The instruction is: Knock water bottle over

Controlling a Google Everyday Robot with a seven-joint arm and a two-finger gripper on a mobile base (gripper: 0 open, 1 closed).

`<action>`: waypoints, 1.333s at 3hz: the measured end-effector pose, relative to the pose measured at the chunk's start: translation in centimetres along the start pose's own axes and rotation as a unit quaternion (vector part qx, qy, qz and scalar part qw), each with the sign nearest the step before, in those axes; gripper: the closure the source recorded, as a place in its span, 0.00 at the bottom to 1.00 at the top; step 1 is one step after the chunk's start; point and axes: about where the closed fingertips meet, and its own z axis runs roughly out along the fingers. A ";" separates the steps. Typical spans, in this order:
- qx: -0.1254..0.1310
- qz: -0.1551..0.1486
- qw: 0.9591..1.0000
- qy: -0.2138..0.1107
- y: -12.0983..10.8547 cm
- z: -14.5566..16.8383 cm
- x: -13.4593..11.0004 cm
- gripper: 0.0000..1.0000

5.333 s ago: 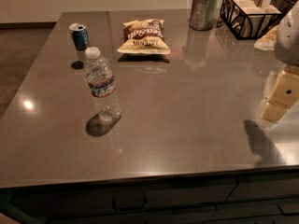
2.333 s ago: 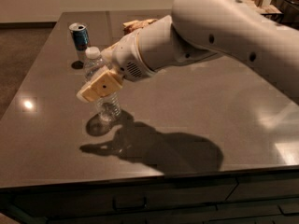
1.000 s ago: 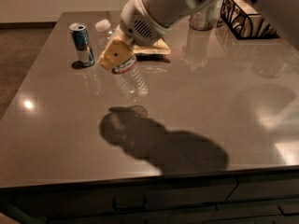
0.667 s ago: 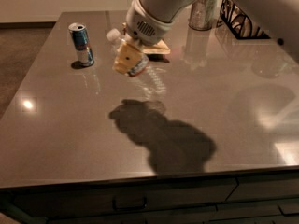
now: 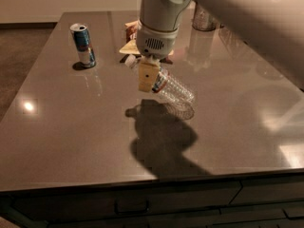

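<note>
Beneath the tool (image 5: 148, 77), the water bottle (image 5: 174, 90) tips, cap toward the can (image 5: 83, 45)

High close view, gripper (image 5: 148, 77) above table (image 5: 71, 127) centre

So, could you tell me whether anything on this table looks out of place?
Yes: the clear ribbed plastic water bottle near the grey table's centre is tipped steeply over, the gripper at its label end.

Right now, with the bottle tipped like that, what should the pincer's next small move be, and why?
Probably lower the pincer to lay the bottle down on the table. The water bottle is held steeply tipped above the table, its cap end beside the pincer, so it still needs laying down.
</note>
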 end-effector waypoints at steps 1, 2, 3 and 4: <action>-0.013 -0.022 0.998 0.050 0.5 1.4 1.0 0.58; -0.029 -0.045 0.995 0.080 1.0 3.2 1.2 0.28; -0.039 -0.057 0.994 0.088 1.3 4.2 1.1 0.05; -0.045 -0.054 0.995 0.074 1.7 5.0 1.3 0.00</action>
